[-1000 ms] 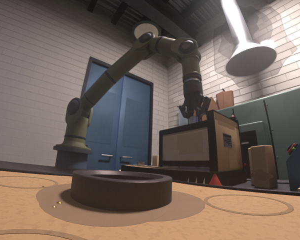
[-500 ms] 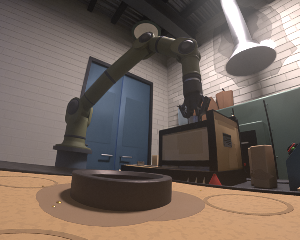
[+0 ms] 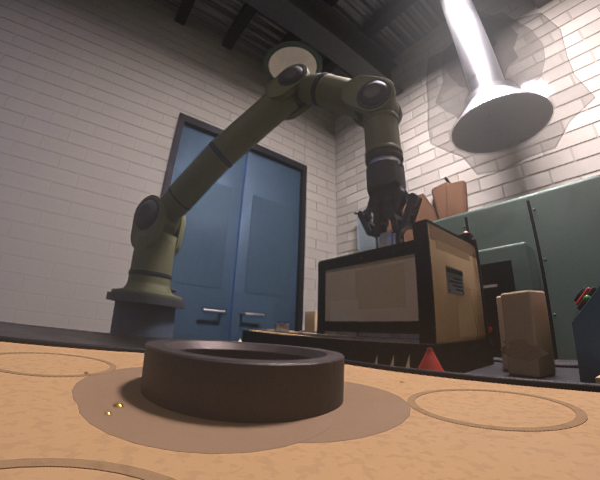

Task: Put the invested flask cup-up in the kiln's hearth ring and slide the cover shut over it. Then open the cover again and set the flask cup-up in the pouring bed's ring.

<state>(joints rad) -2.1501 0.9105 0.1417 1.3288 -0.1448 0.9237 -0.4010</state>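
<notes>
The kiln (image 3: 398,292) is a black-framed box with tan panels standing on a dark slab at mid-right, and its cover lies along the top, where a raised end block stands at the right. The cover's handle is hidden behind the fingers. No flask shows in this view; it may be inside the kiln. In the foreground the pouring bed's dark ring (image 3: 242,377) sits on a brown patch of sand. My gripper (image 3: 388,227) points down at the kiln's top, just left of the raised block, and its fingers stand apart.
A tan carton (image 3: 527,333) stands right of the kiln, with a green cabinet (image 3: 543,243) behind it and a blue console at the far right. A small red cone (image 3: 431,360) sits at the slab's front edge. An extraction hood (image 3: 499,111) hangs overhead.
</notes>
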